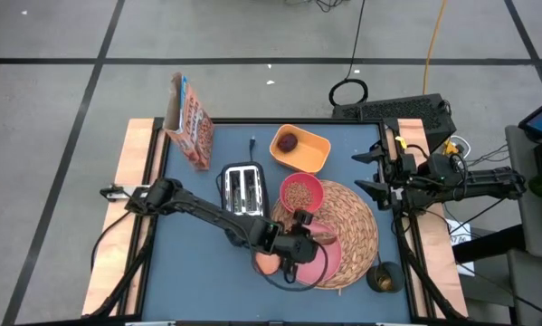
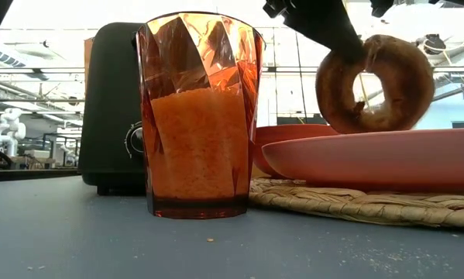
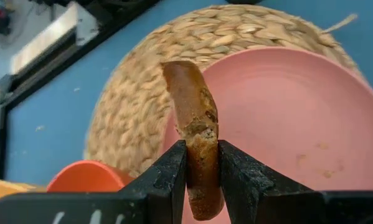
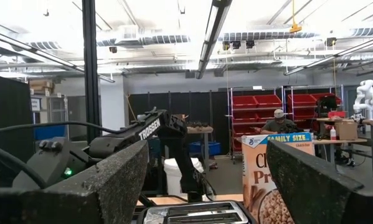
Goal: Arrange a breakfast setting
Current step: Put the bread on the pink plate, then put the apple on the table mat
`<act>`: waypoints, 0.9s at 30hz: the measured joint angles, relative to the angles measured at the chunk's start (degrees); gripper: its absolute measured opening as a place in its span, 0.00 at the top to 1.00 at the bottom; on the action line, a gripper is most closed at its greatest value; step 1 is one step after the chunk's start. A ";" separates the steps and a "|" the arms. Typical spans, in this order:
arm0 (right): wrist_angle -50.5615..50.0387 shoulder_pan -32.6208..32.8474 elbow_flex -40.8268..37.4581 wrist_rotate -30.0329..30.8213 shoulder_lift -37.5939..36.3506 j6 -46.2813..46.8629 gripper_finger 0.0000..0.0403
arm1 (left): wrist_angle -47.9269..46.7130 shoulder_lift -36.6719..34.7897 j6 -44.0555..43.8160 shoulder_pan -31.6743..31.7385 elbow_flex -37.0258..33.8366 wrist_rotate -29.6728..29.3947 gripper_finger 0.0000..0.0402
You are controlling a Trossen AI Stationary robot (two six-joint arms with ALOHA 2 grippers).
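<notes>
Now, left fingers (image 3: 202, 177): gripping the bread (image 3: 194, 134) upright, hovering over the plate (image 3: 298, 118).
Right fingers (image 1: 372, 172): waiting wide apart beside the placemat (image 1: 356, 226).

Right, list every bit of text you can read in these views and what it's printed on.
"TROSSEN": on the left arm, right wrist view.
"FAMILY SIZE": top of the cereal box, same view.
"Ch": start of the box's big name; "Pr" is on the line below, the rest of each word is hidden.
Small logo at the box's corner: too small to read.
Box print in the high view: too blurred.

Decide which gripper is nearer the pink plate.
Left. The left gripper hangs above the pink plate, clamping the bread ring; the right gripper waits open past the placemat's edge.
</notes>
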 joint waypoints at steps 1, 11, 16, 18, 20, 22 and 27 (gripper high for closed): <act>0.02 -0.02 0.00 0.00 -0.01 0.00 0.21 | -0.10 0.00 0.00 -0.02 0.00 0.52 0.78; 0.02 0.00 0.00 0.00 -0.01 -0.02 0.21 | -2.19 0.00 -2.08 0.05 0.00 0.68 0.71; 0.03 -0.02 0.00 -0.02 0.00 -0.01 0.21 | -3.07 -0.02 -5.77 0.09 0.00 0.70 0.62; 0.04 0.00 0.00 -0.02 -0.01 -0.02 0.21 | -3.07 -0.04 -5.79 0.09 0.00 1.45 0.59; 0.04 -0.02 0.00 -0.02 0.01 -0.02 0.21 | -2.83 -0.04 -5.85 0.09 0.00 2.14 0.57; 0.04 0.00 0.00 -0.02 0.01 -0.02 0.21 | -1.67 -0.04 -5.88 0.09 0.00 2.43 0.55; 0.04 -0.02 0.00 -0.02 -0.01 -0.02 0.21 | 3.39 -0.79 -6.89 -0.17 0.00 2.56 0.54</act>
